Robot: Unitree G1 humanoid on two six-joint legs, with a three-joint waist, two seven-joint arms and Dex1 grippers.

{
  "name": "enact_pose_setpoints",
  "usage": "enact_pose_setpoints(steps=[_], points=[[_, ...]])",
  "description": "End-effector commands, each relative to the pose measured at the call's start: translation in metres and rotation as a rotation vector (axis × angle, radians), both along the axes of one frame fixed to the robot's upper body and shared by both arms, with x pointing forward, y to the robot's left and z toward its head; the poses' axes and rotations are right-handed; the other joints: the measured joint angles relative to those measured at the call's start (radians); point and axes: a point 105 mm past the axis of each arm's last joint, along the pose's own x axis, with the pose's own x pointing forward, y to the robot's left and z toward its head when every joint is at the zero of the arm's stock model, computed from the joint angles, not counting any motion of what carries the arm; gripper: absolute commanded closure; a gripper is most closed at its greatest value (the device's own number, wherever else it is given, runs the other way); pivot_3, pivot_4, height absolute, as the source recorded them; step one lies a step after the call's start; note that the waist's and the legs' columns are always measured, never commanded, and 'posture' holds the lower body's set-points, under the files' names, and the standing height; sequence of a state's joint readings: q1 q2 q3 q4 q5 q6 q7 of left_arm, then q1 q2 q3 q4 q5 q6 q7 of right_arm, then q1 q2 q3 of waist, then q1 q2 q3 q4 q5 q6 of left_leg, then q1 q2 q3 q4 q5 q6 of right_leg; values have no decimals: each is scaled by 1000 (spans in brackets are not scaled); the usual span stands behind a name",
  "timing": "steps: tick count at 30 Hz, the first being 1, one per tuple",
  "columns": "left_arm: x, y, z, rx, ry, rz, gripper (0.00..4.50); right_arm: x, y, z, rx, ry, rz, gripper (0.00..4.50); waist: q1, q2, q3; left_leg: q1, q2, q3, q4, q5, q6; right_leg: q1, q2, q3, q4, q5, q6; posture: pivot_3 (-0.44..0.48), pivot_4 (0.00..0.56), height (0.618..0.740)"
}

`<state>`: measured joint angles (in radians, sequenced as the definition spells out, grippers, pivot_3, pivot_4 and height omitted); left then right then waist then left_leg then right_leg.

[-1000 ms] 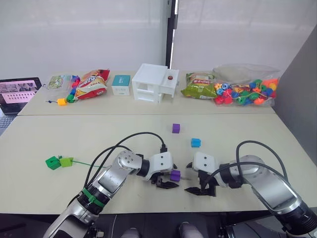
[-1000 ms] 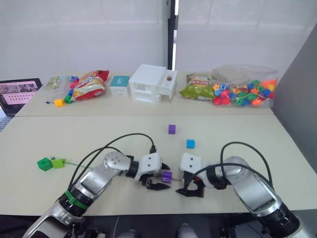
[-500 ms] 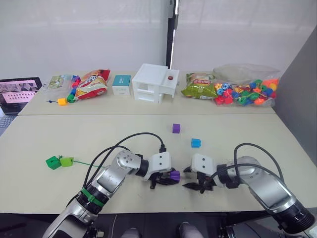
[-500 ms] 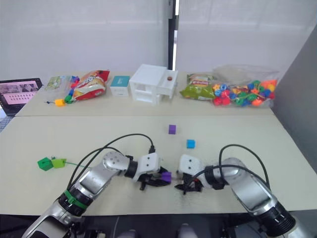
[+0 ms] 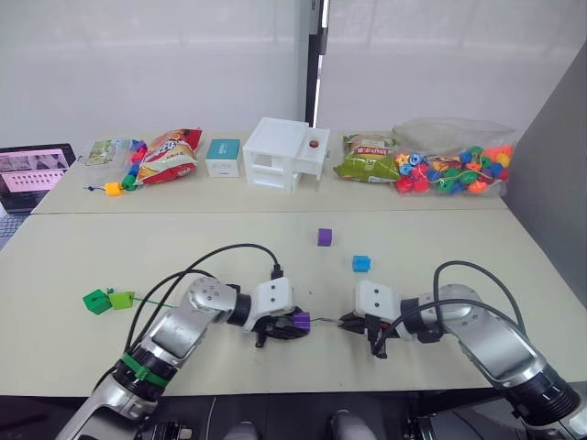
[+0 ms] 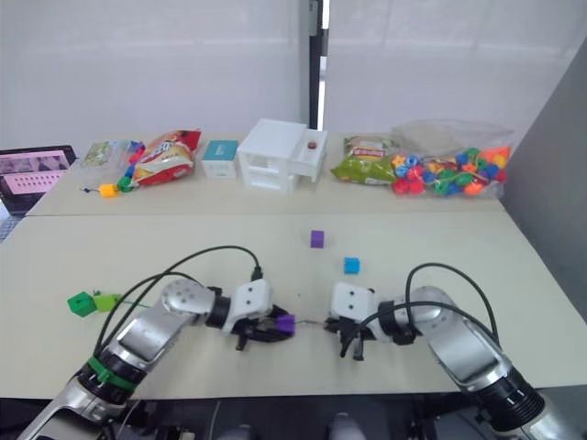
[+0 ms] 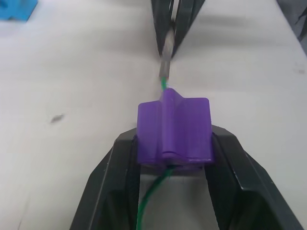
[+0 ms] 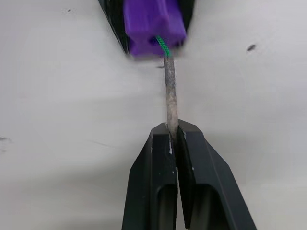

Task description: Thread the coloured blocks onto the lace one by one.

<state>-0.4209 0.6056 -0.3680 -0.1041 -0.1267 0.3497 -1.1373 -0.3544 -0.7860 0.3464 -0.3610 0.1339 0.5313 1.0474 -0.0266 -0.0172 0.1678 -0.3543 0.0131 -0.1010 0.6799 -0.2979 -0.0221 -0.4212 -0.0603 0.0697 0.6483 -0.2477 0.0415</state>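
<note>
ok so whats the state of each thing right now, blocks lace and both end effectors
left end effector: shut on purple block
purple block: lace runs through it
lace: stiff tip pinched by right end effector
right end effector: shut on lace tip
second purple block: loose on table
blue block: loose on table
green blocks: on the lace's far end

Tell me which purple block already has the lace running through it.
The purple block clamped in the left gripper; the other purple block sits loose farther up the table.

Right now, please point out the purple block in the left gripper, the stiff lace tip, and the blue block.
purple block (image 7: 173, 129), left wrist view, top face.
lace tip (image 8: 170, 91), right wrist view, mid-shaft.
blue block (image 5: 361, 264), left eye view, top face.
</note>
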Motion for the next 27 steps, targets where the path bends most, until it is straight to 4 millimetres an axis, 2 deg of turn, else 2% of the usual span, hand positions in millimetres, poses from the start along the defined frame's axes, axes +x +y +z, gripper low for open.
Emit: enact_pose_setpoints(steps=[1, 3, 4, 5, 7, 9, 14, 17, 20, 22, 27], points=[[2, 37, 15, 21, -24, 72, 3137, -4, 9, 16, 13, -35, 44, 4500, -6, 0, 0, 0, 0, 0, 0, 0, 0, 0, 0, 0, 0, 0, 0, 0, 150, 740], [4, 59, 15, 58, -20, 114, 3137, -6, 10, 18, 10, -29, 50, 4500, -9, 0, 0, 0, 0, 0, -1, 0, 0, 0, 0, 0, 0, 0, 0, 0, 150, 740], [5, 80, 13, 97, -9, 150, 3137, -8, 10, 19, 9, -26, 54, 4500, -10, 0, 0, 0, 0, -1, -1, 0, 0, 0, 0, -1, 0, 0, 0, 0, 150, 740], [7, 108, 11, 159, -1, 208, 3137, -9, 11, 19, 6, -23, 60, 4500, -10, 0, 0, 0, 0, -1, -1, 0, 0, 0, 0, -1, 0, 0, 0, 0, 150, 740], [10, 186, 7, 321, 13, 360, 3137, -10, 12, 20, 5, -20, 65, 4500, -15, 0, 0, 0, 1, 0, -2, 0, 0, 0, 0, -1, 0, 0, 0, 0, 150, 740], [9, 229, 11, 361, 13, 477, 3137, -11, 12, 19, 3, -16, 65, 4500, -26, 0, 0, 2, 2, 1, -4, 0, 0, -1, 1, -1, 0, -1, -1, 0, 150, 740], [6, 282, 13, 496, -62, 584, 3137, -13, 14, 15, -1, -2, 69, 4500, -29, 2, 0, 3, 2, 1, -4, 0, 0, -1, 1, -1, 1, -1, -2, 0, 150, 740], [10, 292, 17, 532, -122, 606, 3137, -13, 16, 14, 1, 2, 74, 4500, -19, 2, 0, 2, 1, 1, -4, 0, 0, -1, 0, -1, 1, -1, -2, 0, 150, 740], [23, 277, 28, 412, -160, 606, 3137, -13, 19, 14, 3, 4, 79, 4500, -18, 2, 0, 2, 2, 1, -4, 0, 0, -1, 1, -1, 2, -1, -2, 0, 150, 740], [25, 265, 33, 342, -134, 583, 2087, -12, 20, 14, 5, 6, 81, 4500, -18, 2, 0, 2, 1, 2, -3, 0, 0, -1, 1, -1, 2, -1, -2, 0, 150, 740], [21, 253, 42, 307, -92, 547, 455, -13, 22, 15, 9, 14, 80, 4500, -15, 1, 0, 1, 1, 1, -2, 0, 0, -3, 0, -1, 6, -1, -2, 0, 150, 740]])
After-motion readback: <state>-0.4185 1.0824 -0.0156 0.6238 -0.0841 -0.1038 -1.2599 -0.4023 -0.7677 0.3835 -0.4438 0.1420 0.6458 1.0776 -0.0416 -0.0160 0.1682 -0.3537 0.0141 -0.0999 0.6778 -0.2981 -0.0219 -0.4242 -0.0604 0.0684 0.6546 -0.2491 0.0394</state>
